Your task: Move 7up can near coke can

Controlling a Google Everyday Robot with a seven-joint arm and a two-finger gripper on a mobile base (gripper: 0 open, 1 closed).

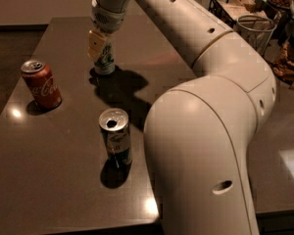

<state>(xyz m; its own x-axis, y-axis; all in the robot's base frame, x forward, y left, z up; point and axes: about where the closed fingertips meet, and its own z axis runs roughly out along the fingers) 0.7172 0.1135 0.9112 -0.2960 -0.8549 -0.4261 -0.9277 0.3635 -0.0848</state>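
Observation:
The 7up can point(106, 63), white with green markings, stands upright on the dark table point(63, 190) at the back middle. My gripper point(99, 44) is down over the can's upper part and hides its top. The coke can point(41, 83), red with white script and a silver top, stands upright near the table's left edge, well to the left of the 7up can and a little nearer the front.
A slimmer silver-and-blue can point(116, 137) stands open-topped in the middle front of the table. My white arm point(206, 131) fills the right side. A wire basket point(230, 6) and a glass point(255, 31) are at the back right.

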